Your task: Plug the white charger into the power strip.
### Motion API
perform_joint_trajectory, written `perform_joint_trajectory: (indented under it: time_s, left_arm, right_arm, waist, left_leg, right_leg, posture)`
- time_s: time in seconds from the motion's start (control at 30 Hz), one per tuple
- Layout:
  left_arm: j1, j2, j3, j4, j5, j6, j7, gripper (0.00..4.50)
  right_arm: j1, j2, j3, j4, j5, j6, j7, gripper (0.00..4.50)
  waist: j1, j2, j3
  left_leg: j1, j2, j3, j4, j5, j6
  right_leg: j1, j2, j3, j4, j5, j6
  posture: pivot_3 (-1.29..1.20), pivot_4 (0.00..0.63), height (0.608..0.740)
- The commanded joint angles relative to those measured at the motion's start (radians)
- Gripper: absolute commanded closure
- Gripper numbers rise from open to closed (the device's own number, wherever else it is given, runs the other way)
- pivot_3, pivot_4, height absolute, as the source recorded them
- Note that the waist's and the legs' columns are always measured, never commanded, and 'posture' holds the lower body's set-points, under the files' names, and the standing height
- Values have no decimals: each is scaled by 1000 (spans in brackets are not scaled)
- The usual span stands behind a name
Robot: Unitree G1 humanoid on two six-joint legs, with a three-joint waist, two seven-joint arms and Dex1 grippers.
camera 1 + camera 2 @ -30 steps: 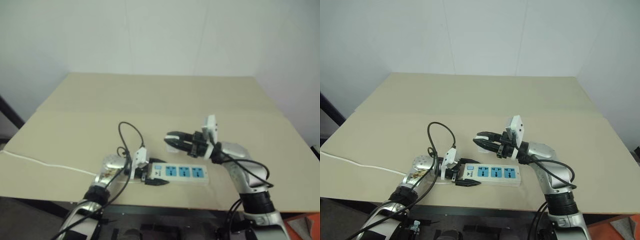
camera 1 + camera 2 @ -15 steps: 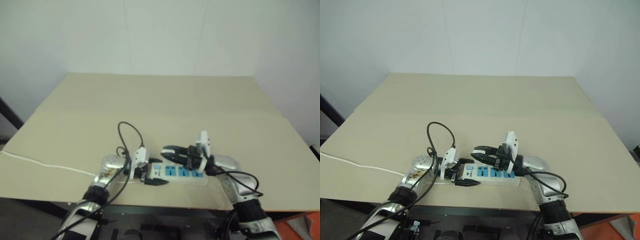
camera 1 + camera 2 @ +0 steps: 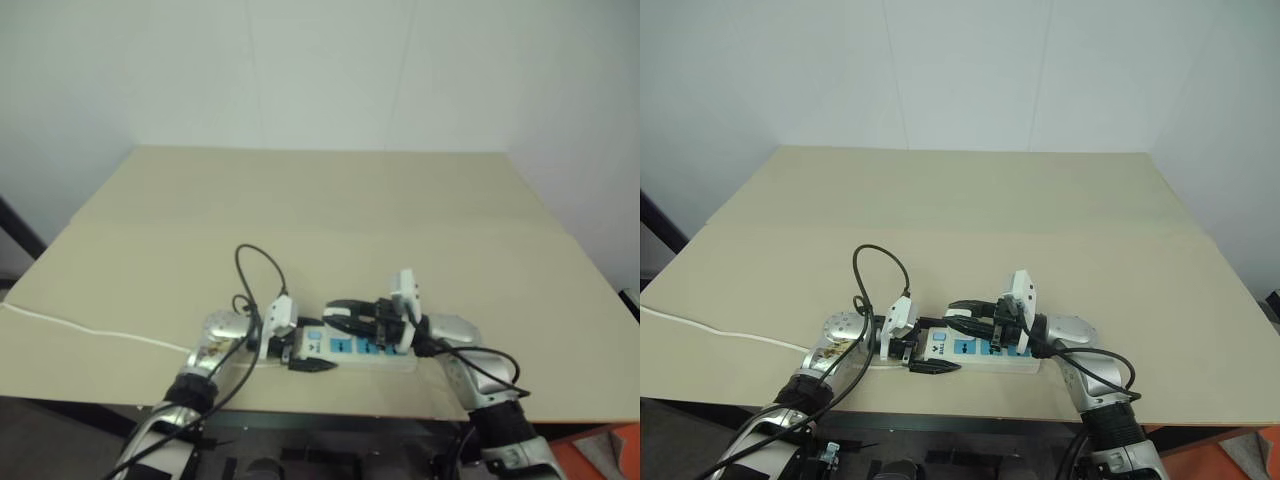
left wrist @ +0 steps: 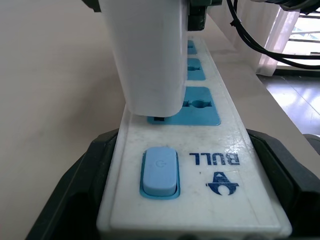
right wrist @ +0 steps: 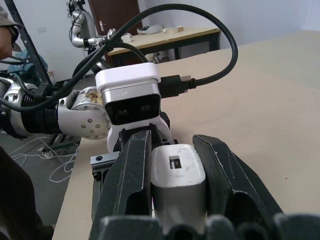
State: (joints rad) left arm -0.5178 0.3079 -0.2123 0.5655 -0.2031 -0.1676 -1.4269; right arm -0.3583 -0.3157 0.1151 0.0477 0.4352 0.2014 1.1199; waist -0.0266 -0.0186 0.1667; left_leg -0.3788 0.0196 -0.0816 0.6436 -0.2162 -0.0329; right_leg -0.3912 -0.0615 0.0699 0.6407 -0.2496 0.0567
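Two-arm setup atm: I've got the left gripper (image 4: 160, 220) straddling the switch end of the power strip (image 4: 215, 145) — fingers (image 4: 75, 200) spread wide, one on each long side, prob touching it, so the bar can't slide or tip when I push down. Strip lies flat near the front edge of the table (image 3: 300, 200), cord going off to my left.

Right gripper (image 5: 172, 165) is pinching the white charger (image 5: 177, 172), pads (image 5: 132, 170) on its two flat sides so the prong end stays free. Charger sits upright over the blue socket (image 4: 200, 105) nearest the switch (image 4: 160, 170), bottom edge just above the strip face w/ a dark prong showing at the socket's edge — looks not in yet imo. Can't tell how high.

Next needs a straight push down; any tilt and the prongs prob bind.
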Motion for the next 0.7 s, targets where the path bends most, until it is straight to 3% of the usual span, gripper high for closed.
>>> perform_joint_trajectory:
  time_s: [0.03, 0.7]
  left_arm:
    - [30, 15, -41, 20, 31, 33, -20, 1166]
    - [25, 16, -40, 32, 32, 34, -7, 1166]
  right_arm:
    - [7, -15, 1, 3, -11, -25, 8, 3357]
    - [-16, -157, 27, 190, -91, -191, 102, 3357]
  waist:
    - [0, 0, 0]
    - [7, -1, -1]
  left_leg:
    - [0, 0, 0, 0, 0, 0]
    - [1, 0, 0, 0, 0, 0]
  right_leg:
    - [0, 0, 0, 0, 0, 0]
    - [2, 0, 0, -1, 0, 0]
  posture:
    - [0, 150, 740]
    - [0, 150, 740]
